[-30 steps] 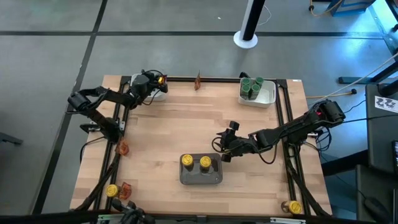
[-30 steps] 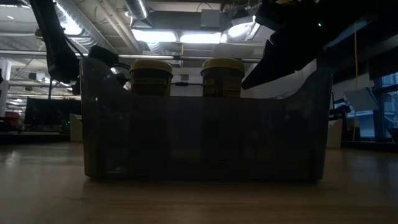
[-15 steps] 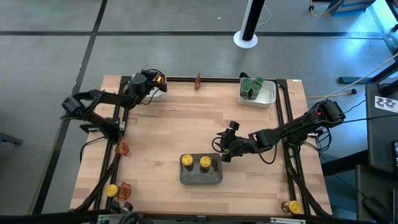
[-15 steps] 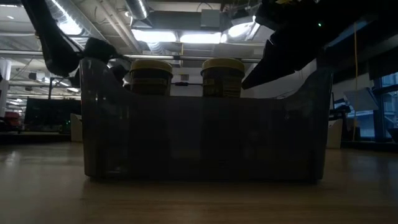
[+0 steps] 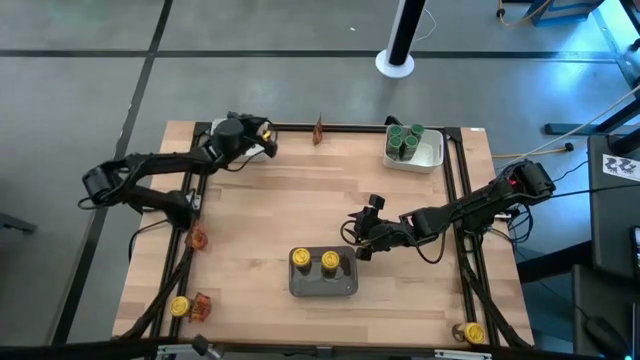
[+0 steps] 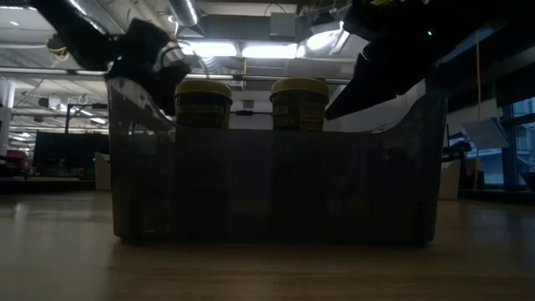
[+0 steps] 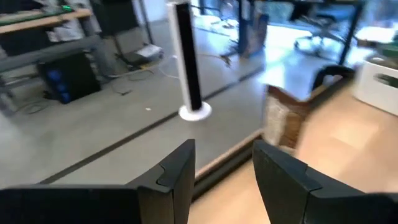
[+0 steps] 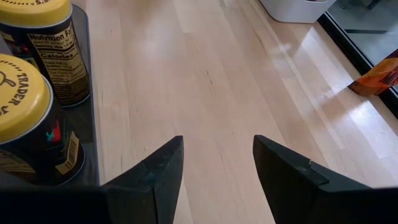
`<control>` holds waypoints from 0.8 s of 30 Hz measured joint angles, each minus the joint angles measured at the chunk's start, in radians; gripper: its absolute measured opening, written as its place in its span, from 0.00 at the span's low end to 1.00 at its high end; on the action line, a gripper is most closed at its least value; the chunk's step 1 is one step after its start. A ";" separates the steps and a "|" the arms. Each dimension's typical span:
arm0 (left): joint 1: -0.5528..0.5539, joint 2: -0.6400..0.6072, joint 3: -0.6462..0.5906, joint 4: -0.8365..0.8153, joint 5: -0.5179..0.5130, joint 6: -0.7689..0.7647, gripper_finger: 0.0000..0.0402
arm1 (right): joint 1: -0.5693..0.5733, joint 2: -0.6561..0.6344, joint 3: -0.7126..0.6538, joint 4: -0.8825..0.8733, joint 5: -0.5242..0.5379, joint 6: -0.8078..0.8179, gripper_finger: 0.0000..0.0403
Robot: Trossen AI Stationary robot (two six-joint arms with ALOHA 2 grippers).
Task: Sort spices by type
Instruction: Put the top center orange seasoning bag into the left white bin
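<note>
My left gripper [image 5: 267,135] [image 7: 224,167] hovers open and empty at the table's far left, over a white tray [image 5: 216,128]. It points toward a reddish-orange packet [image 5: 318,130] [image 7: 283,120] that leans at the far edge. My right gripper [image 5: 356,238] [image 8: 217,160] is open and empty, just right of and beyond the grey tray [image 5: 323,285]. Two yellow-lidded jars [image 5: 300,258] [image 8: 22,102] stand in that tray. Green-lidded jars [image 5: 406,137] stand in a white tray at the far right.
Two more packets [image 5: 197,238] [image 5: 203,301] and a yellow-lidded jar [image 5: 179,306] lie along the left rail. Another yellow-lidded jar [image 5: 473,332] sits at the near right corner. Bare wood stretches across the table's middle [image 5: 300,200].
My left arm has swung its elbow out to the left. Its gripper has shifted a little to the right along the far edge and turned toward the packet there. My right arm has kept still.
</note>
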 joint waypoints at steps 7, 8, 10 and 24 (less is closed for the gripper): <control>-0.068 0.062 0.196 -0.248 0.003 -0.005 0.36 | 0.000 0.000 0.000 0.000 0.000 0.000 0.48; -0.068 0.076 0.219 -0.267 0.002 -0.023 0.36 | 0.000 0.000 0.000 0.000 0.000 0.000 0.48; -0.068 0.108 0.257 -0.281 0.002 -0.046 0.36 | 0.000 0.000 0.000 0.000 0.000 0.000 0.48; -0.147 0.365 0.329 -0.062 0.063 -0.091 0.36 | 0.000 0.000 0.000 -0.005 -0.003 -0.062 0.48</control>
